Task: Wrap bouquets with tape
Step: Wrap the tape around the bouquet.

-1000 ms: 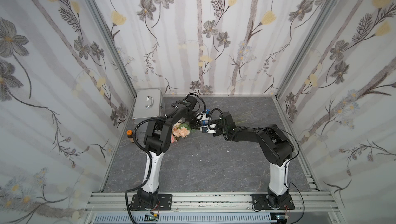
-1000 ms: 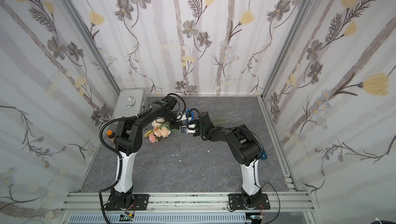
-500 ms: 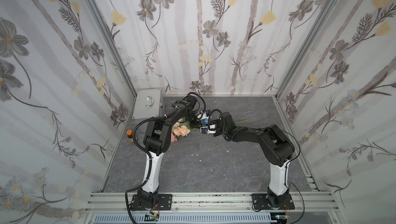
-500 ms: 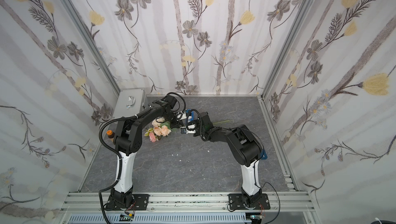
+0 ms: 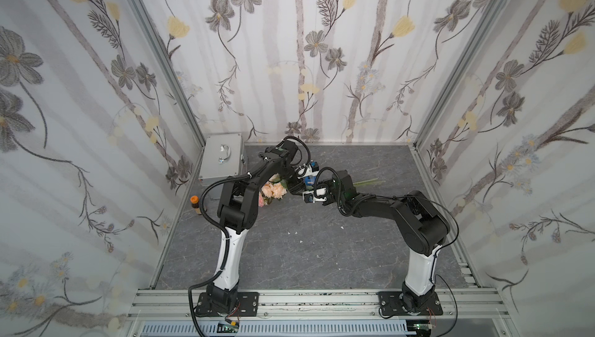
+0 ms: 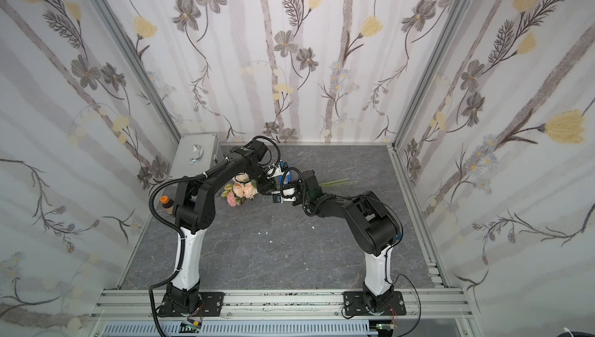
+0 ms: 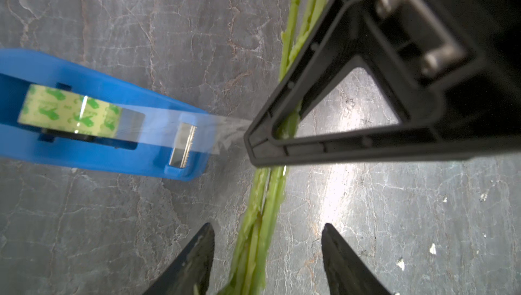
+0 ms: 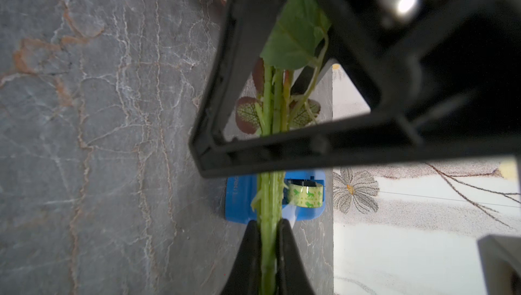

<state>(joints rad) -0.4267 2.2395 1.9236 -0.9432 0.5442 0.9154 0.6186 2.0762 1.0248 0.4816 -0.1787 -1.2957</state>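
The bouquet is held up off the grey floor between the arms, its pink and peach roses [image 5: 273, 190] [image 6: 243, 190] pointing left. Its green stems [image 7: 262, 223] run between the fingers of my left gripper [image 7: 267, 227], which is open and stands clear of them on both sides. My right gripper [image 8: 269, 223] is shut on the stems [image 8: 270, 195]. The blue tape dispenser [image 7: 112, 149] [image 8: 239, 200] sits just beside the stems, holding the pale-green roll [image 7: 70, 111]. A clear strip of tape [image 7: 225, 130] stretches from its cutter to the stems at the right gripper's finger [image 7: 338, 149].
A silver metal case [image 5: 222, 158] stands in the back left corner, with a brown bottle with an orange cap [image 5: 194, 205] in front of it. The stem ends [image 5: 370, 183] stick out to the right behind the right arm. Small white scraps [image 5: 294, 232] dot the floor.
My left gripper has opened and let go of the stems. The right gripper stays shut on them, and both arms have hardly moved.
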